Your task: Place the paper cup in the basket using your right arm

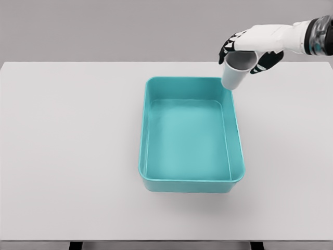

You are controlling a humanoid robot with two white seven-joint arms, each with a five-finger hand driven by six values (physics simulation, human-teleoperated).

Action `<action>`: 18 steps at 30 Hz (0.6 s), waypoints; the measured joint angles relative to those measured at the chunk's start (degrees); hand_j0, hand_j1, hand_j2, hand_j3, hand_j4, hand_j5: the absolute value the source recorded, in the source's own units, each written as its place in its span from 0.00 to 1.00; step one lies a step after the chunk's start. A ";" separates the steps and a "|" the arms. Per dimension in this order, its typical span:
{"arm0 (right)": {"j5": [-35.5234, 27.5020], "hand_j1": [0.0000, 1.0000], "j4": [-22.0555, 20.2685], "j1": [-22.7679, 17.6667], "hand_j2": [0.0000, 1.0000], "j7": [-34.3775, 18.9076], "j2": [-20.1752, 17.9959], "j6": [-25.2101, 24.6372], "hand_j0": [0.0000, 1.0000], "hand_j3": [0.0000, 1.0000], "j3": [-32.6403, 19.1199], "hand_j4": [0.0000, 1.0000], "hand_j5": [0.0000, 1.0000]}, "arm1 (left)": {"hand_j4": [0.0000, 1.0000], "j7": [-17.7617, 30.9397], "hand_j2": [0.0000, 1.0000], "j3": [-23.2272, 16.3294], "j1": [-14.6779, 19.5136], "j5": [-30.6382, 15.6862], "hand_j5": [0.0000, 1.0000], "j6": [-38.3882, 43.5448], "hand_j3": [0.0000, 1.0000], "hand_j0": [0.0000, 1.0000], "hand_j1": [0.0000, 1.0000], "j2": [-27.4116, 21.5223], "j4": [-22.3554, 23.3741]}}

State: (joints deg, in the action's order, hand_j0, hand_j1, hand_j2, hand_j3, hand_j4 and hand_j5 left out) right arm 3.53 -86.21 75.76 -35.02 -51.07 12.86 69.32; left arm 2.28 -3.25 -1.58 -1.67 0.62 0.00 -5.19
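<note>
Looking down from the head cam, there's only the one view, so here's what's in it. The right hand [251, 48] comes in from the upper right edge, white shell with dark fingers, and it's got its fingers wrapped around the paper cup [237, 70], gripping it up near the rim. The cup is white-ish grey, tilted so the open mouth faces up and a bit toward the camera, with its base pointing down and to the left. It's held up in the air, not resting on anything, and in the picture its lower end overlaps the far right corner of the basket [156, 179]. Whether it's actually right above the rim or a little behind it, I can't say from this angle.

The basket is a teal rectangular tub with rounded corners, sitting roughly in the middle of the white table [62, 156], long side running away from the camera. Nothing inside it, just the smooth teal floor.

The left arm doesn't show anywhere. Behind the table it's just a plain grey wall, and a couple of dark table legs peek out at the bottom edge.
</note>
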 measured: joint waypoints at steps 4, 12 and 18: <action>-0.65 0.71 -0.33 0.00 0.71 -0.01 0.69 -0.05 0.71 0.71 0.00 0.71 0.71 | 1.00 0.00 1.00 0.00 0.00 0.00 1.00 0.00 1.00 1.00 1.00 0.00 0.00; -0.86 0.71 -0.46 -0.17 0.71 -0.01 2.95 -0.25 0.71 0.71 0.12 0.71 0.71 | 1.00 0.00 1.00 0.00 0.00 0.00 1.00 0.00 1.00 1.00 1.00 0.00 0.00; -0.87 0.71 -0.52 -0.44 0.71 0.00 4.34 -0.35 0.71 0.71 0.35 0.71 0.71 | 1.00 0.00 1.00 0.00 0.00 0.00 1.00 0.00 1.00 1.00 1.00 0.00 0.00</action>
State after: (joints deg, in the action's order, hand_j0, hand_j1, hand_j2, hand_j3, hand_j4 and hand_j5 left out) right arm 2.66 -86.73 75.32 -35.03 -46.73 12.52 69.67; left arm 2.28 -3.25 -1.58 -1.67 0.62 0.00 -5.19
